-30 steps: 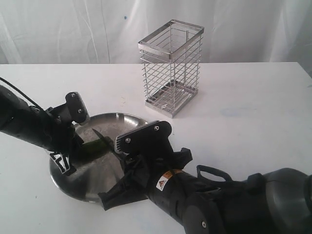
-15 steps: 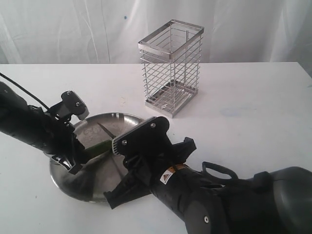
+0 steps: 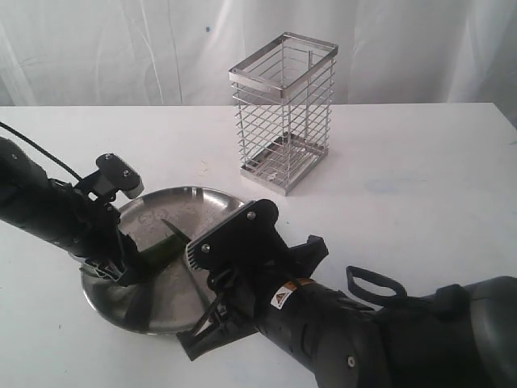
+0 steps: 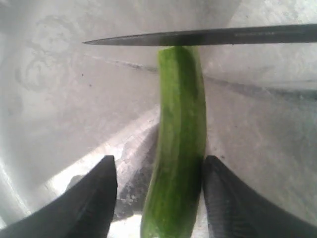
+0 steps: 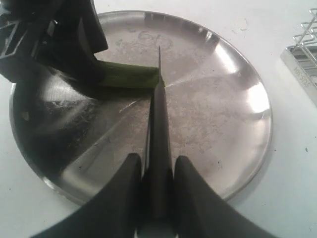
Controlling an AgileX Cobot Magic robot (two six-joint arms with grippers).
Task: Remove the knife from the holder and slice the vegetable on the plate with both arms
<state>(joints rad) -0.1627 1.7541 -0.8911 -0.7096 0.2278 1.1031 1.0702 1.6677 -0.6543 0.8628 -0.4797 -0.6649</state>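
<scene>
As the bulky right arm [image 3: 363, 339] is reaching low over the near rim of the plate, the right gripper [image 5: 157, 166] is clamping both fingers on the handle of the black knife, so that the blade is running straight out from the wrist. The left arm [image 3: 48, 214] is coming in from the opposite side, and the left gripper [image 4: 157, 166] is standing with its jaws spread astride the vegetable, one finger just beside it and the other apart, seemingly to fence it in rather than squeeze it. The chrome wire holder [image 3: 283, 113] is standing upright well behind, nothing showing inside. The steel plate [image 5: 223, 114] is lying flat on the white table [image 3: 420, 186]. The knife [image 5: 158, 109] is crossing the free end of the green chili [image 4: 181, 139], lined up for a slice
</scene>
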